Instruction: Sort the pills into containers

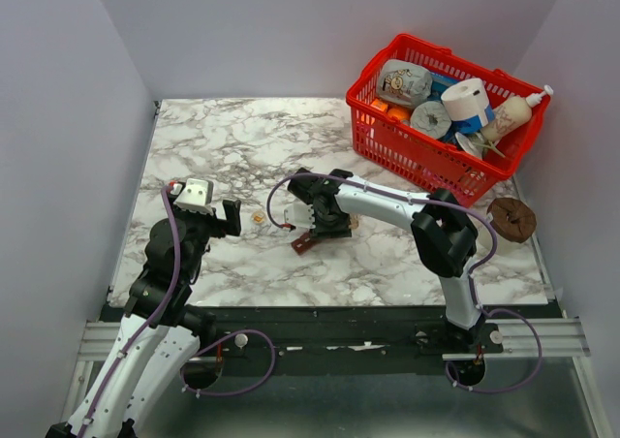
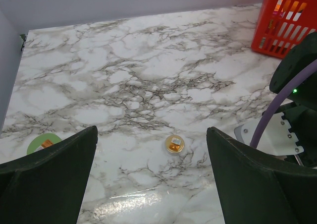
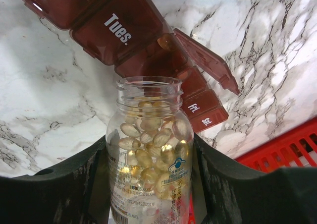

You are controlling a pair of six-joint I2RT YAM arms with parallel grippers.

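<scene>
My right gripper (image 3: 148, 147) is squeezed around a clear bottle (image 3: 148, 92) that has no cap on. The bottle is full of yellow pills (image 3: 133, 130). Its open mouth points at the dark red pill box (image 3: 124, 30), which lies on the tabletop (image 3: 44, 100) just past it. One little lid on the box stands up. My left gripper (image 2: 151, 135) is wide open and holds nothing. A small round orange thing (image 2: 174, 143) sits on the tabletop in front of it. A red basket (image 1: 426, 162) sits far off on the right.

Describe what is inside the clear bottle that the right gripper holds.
Pale yellow softgel capsules fill the uncapped bottle to its shoulder. Its printed label and the fingers of the right gripper hide the lowest contents.
</scene>
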